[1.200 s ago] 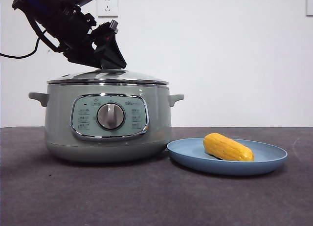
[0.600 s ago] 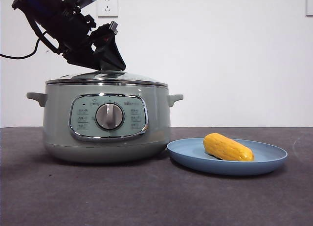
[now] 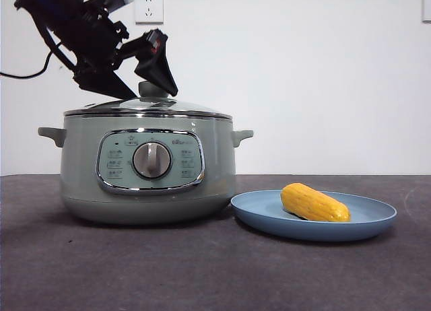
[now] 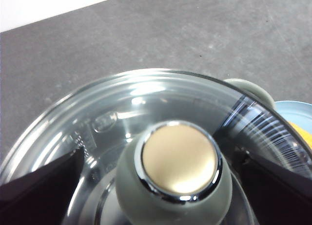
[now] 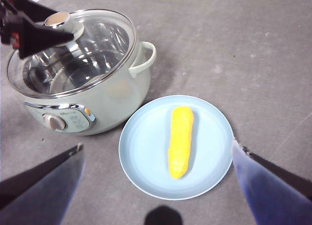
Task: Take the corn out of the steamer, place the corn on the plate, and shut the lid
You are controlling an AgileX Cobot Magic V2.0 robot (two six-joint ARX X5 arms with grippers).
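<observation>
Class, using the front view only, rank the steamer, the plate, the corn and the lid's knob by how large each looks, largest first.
1. the steamer
2. the plate, clearly narrower than the steamer
3. the corn, lying on the plate
4. the lid's knob, smallest, partly hidden between the open jaws of the left gripper

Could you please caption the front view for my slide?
Left gripper open around the knob of the lidded steamer; corn on plate.

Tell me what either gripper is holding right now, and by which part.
Nothing. The left gripper is open around the lid knob; the right gripper is open above the plate.
</observation>
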